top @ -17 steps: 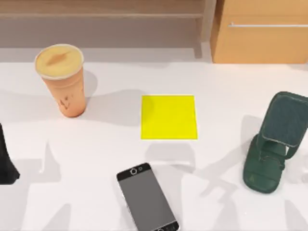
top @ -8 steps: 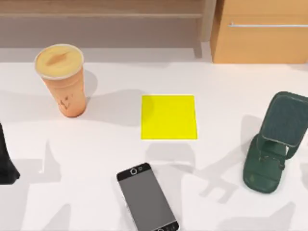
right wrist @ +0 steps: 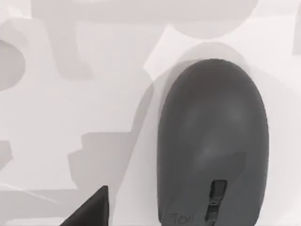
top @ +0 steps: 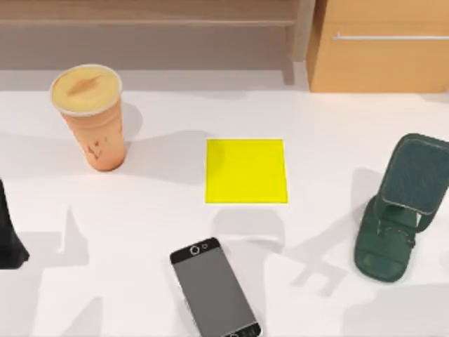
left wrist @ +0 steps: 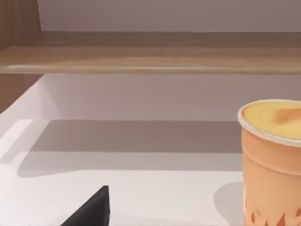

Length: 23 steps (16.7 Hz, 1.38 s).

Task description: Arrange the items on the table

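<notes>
Mouse [right wrist: 212,141] is lying flat on the table [right wrist: 70,94], looking light, rigid and smooth-domed, best pinched across its flanks. Whether the right gripper's claw is apart, I cannot tell.

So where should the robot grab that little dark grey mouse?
Probably across its two long sides, coming straight down from above. The small dark grey computer mouse lies flat on the white tabletop with a rounded, humped back, so fingers would likely slip off the top; the narrower width suits a two-finger pinch.

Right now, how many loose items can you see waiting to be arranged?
3. The cup stands far left on the table, the phone lies at the near edge, left of centre, and the mouse sits under the right wrist camera.
</notes>
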{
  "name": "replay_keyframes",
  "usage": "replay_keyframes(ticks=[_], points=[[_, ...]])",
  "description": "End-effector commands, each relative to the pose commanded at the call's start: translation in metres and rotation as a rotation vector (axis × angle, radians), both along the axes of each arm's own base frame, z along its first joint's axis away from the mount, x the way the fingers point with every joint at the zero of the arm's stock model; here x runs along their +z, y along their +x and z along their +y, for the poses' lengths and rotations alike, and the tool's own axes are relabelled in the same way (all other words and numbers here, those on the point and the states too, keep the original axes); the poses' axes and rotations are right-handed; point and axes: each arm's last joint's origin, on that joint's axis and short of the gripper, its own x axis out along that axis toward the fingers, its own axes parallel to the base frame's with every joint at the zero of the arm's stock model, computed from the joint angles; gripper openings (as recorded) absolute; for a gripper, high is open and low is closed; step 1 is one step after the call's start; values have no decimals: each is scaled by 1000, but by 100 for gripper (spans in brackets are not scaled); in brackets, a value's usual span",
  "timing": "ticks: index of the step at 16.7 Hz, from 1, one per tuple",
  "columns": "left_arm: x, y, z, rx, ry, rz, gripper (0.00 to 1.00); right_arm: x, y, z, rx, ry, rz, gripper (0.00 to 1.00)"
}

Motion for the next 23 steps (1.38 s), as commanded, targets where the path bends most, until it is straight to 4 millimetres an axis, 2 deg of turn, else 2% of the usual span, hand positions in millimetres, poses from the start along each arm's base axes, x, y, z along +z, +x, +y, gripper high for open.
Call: replay_keyframes(ticks=[4,12,15,20,23], points=[[0,0,0,0,0,0,100,-2,11,-11,9,44,140,100],[0,0,0,0,0,0,100,-7,12,-11,10,50,156,100],[0,0,0,0,0,0,100,-25,15,-13,10,50,155,100],[0,0,0,0,0,0,100,-70,15,-13,10,50,156,100],[0,0,0,0,0,0,100,-89,12,-13,10,50,154,100]])
